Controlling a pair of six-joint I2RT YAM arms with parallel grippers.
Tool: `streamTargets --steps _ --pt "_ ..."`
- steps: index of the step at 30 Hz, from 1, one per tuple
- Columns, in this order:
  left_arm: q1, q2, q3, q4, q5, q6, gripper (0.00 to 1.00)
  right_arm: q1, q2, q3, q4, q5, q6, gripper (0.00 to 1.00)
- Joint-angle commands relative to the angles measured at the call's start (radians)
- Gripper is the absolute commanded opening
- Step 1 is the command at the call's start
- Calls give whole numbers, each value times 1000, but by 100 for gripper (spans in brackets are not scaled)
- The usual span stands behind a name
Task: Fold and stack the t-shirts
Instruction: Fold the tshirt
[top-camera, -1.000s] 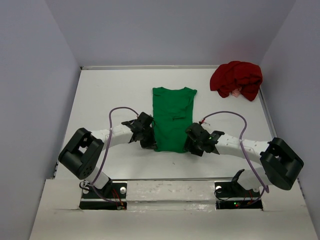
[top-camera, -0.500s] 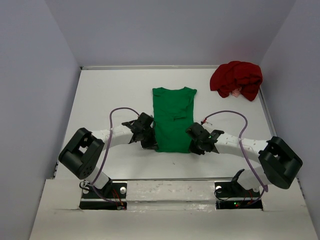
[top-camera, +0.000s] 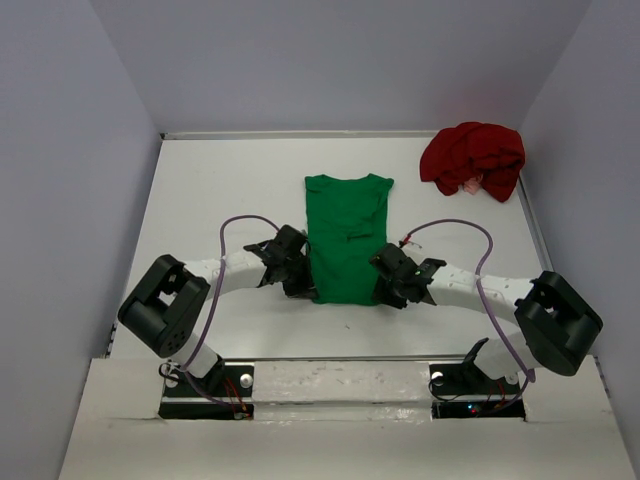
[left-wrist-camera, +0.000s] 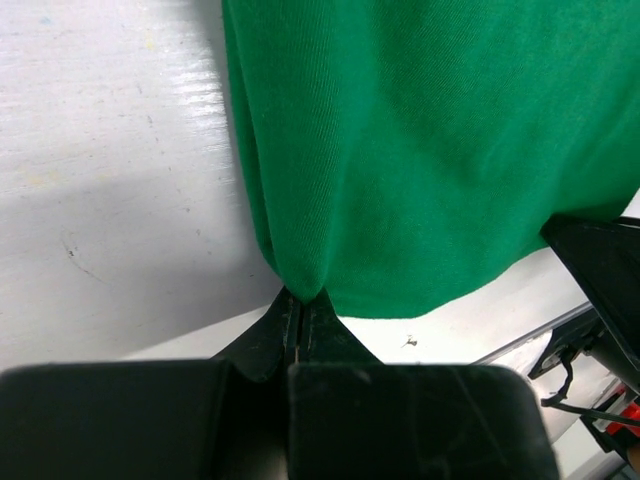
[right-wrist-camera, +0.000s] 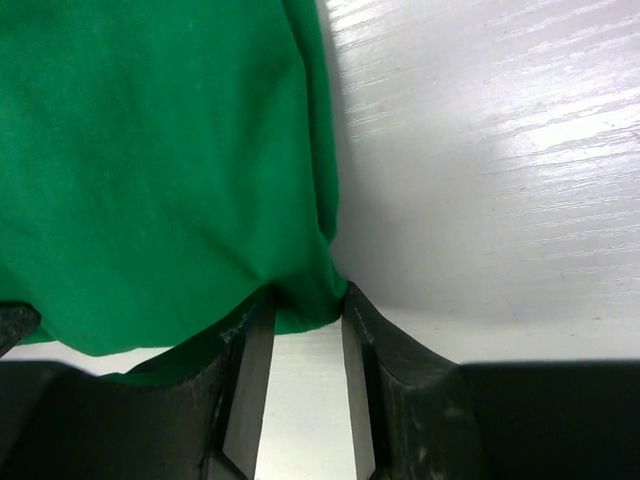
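At the near hem of the green t-shirt (top-camera: 346, 238), lying flat mid-table (top-camera: 220, 180), the left gripper (left-wrist-camera: 300, 312) pinches one corner; the right gripper (right-wrist-camera: 303, 315), fingers narrowly parted, straddles the other. The dark red t-shirt (top-camera: 473, 159) lies crumpled in the far right corner.

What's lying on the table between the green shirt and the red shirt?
Nothing. In the top view, only bare white table shows between the flat green shirt and the bunched red shirt in the far right corner.

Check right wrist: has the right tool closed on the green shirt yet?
No. The right tool straddles the green shirt's corner, but a clear gap still shows between its fingers.
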Motion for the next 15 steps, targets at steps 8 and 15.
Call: streamTargets --steps 8,15 --pt "-4 26 -12 -16 -24 11 0 -7 32 -36 -54 69 15 5" --pt "-6 0 2 -50 -47 12 0 -7 40 -4 -96 91 1 0"
